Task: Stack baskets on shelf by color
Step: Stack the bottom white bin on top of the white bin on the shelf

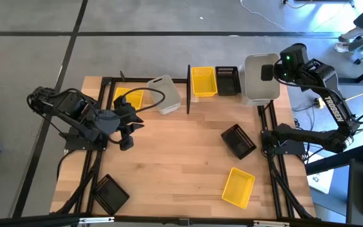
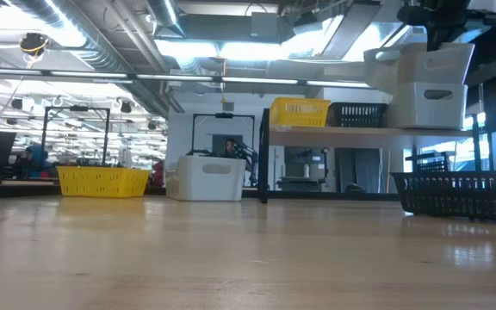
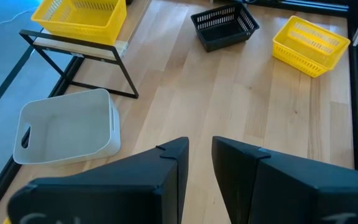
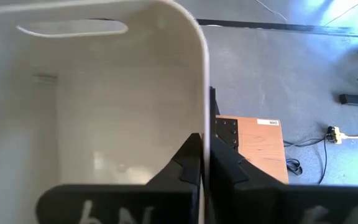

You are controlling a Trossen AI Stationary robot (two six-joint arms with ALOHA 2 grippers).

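My right gripper (image 4: 205, 163) is pinched on the wall of a white basket (image 1: 261, 77), held above another white basket (image 2: 426, 104) at the right end of the shelf (image 2: 343, 132). A yellow basket (image 1: 203, 82) and a black basket (image 1: 227, 80) sit beside it. My left gripper (image 3: 201, 163) hangs parted near the table's left edge, by a third white basket (image 1: 163, 94).

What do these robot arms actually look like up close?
Both are dark, jointed arms. The left arm trails a looping black cable; the right arm carries white lettering and a small green light. The left gripper and right gripper each end in two flat, wedge-shaped black fingers.
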